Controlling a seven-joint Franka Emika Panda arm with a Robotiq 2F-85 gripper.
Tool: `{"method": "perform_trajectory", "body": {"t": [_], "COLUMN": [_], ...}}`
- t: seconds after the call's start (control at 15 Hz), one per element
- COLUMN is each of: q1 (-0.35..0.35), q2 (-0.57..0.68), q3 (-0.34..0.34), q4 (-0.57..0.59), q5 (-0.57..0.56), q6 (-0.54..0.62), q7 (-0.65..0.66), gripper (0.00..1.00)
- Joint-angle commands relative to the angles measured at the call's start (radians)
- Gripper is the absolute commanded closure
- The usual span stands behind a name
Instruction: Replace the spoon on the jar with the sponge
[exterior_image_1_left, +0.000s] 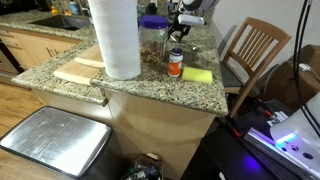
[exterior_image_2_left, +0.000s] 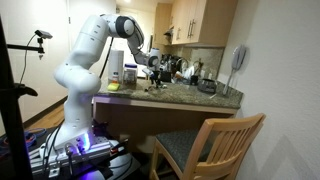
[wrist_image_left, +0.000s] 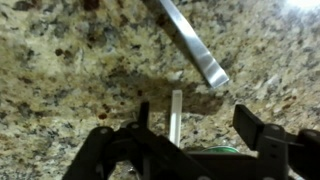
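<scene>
In an exterior view, the jar (exterior_image_1_left: 153, 38) stands toward the far edge of the surface (exterior_image_1_left: 150, 88), beside the paper roll (exterior_image_1_left: 118, 38). The sponge (exterior_image_1_left: 197, 75) lies flat near the corner facing the chair, just beside the orange bottle (exterior_image_1_left: 176, 64). My pincer (exterior_image_1_left: 185, 28) hangs low over the middle of the surface, behind that bottle.

The other exterior view shows my pincer (exterior_image_2_left: 155, 66) low over the middle of the surface and the sponge (exterior_image_2_left: 113, 87) by the near-arm corner.

In the wrist view my pincer (wrist_image_left: 197, 125) is spread apart and holds nothing. A flat metal handle, which I take for the spoon (wrist_image_left: 192, 42), lies on the granite ahead.

Reaching for the sponge, I could tip the bottle with a finger. I could also shove the sponge off its corner.
</scene>
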Motion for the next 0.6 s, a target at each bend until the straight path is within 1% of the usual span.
{"method": "perform_trajectory", "body": {"t": [0.0, 0.07, 0.2, 0.27, 0.33, 0.47, 0.53], "q1": [-0.005, -0.006, -0.006, -0.006, -0.007, -0.008, -0.008], "q2": [0.029, 0.030, 0.030, 0.029, 0.028, 0.024, 0.023], "q3": [-0.001, -0.001, -0.004, -0.006, -0.007, -0.011, -0.014], "q4": [0.023, 0.025, 0.025, 0.023, 0.021, 0.016, 0.013], "q5": [0.014, 0.015, 0.013, 0.012, 0.012, 0.007, 0.005], "q6": [0.014, 0.012, 0.012, 0.009, 0.009, 0.007, 0.004], "q7": [-0.002, -0.003, -0.003, -0.003, -0.003, -0.002, -0.001], "gripper": [0.47, 0.53, 0.67, 0.75, 0.81, 0.95, 0.99]}}
